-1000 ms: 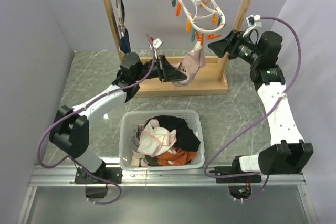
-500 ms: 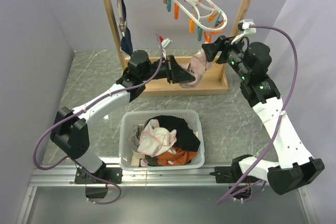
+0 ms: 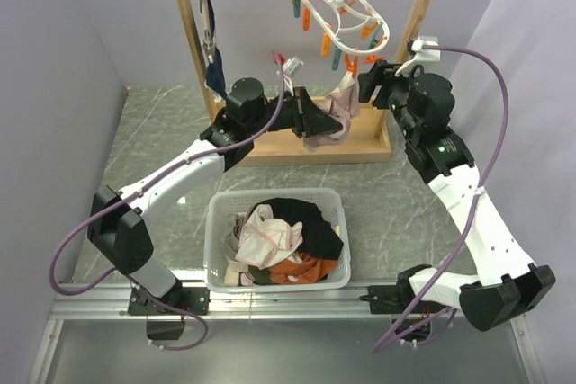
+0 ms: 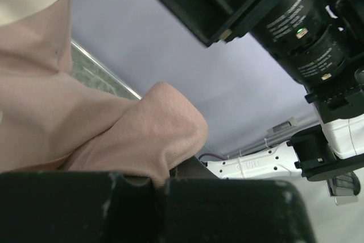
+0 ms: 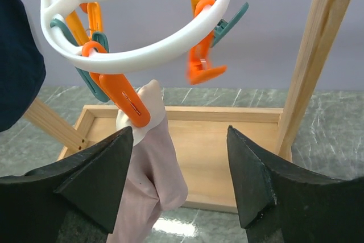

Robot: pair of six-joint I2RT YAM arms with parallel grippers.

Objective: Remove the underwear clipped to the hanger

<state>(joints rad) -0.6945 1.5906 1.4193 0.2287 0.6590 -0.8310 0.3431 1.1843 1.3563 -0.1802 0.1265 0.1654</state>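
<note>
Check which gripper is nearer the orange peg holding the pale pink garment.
Right. The right gripper, jaws open, faces the orange peg from just below; the left gripper is shut on the pale pink garment lower down, farther from it.

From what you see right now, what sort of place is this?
Probably a robot test bench staged as a laundry corner: a small wooden rack carrying a white peg hanger, a basket of clothes, and plain panels closing in the tabletop.
</note>
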